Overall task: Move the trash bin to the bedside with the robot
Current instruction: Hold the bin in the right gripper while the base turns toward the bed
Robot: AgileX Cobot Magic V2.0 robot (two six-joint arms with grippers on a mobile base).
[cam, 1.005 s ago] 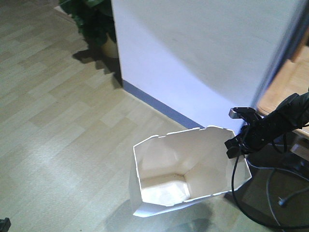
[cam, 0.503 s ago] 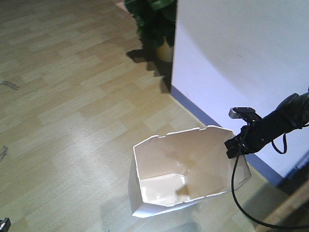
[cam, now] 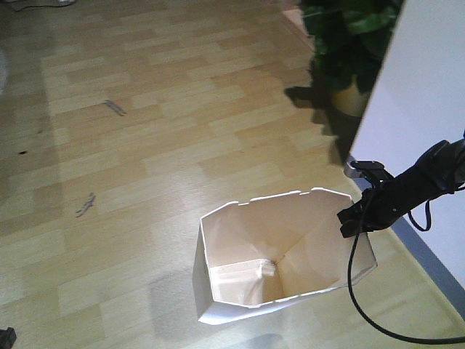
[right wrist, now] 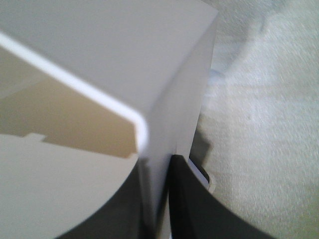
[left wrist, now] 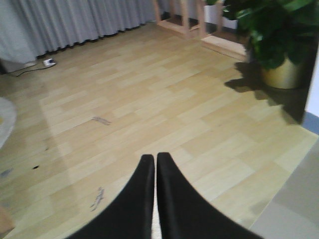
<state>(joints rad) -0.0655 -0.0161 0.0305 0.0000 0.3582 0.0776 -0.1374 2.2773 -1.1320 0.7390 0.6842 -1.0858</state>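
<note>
The white trash bin (cam: 247,233), cream inside with a notched angular rim, is held above the wood floor low in the front view. My right gripper (cam: 347,222), at the end of the slim black robot arm (cam: 421,182), is shut on the bin's right rim. In the right wrist view the thin bin wall (right wrist: 124,59) runs down between the two black fingers of the right gripper (right wrist: 162,199). My left gripper (left wrist: 155,160) is shut with nothing in it, above bare floor. The bedside is out of view.
A potted plant (cam: 349,43) stands by the corner of a white wall (cam: 429,109) with a blue baseboard (cam: 443,269). The plant (left wrist: 271,35), a wooden frame (left wrist: 184,20), grey curtains (left wrist: 75,20) and a grey mat (left wrist: 294,199) show in the left wrist view.
The wall and plant have slid to the right of the front view and more open floor shows at left. The bin and right gripper hold the same place in the frame.
</note>
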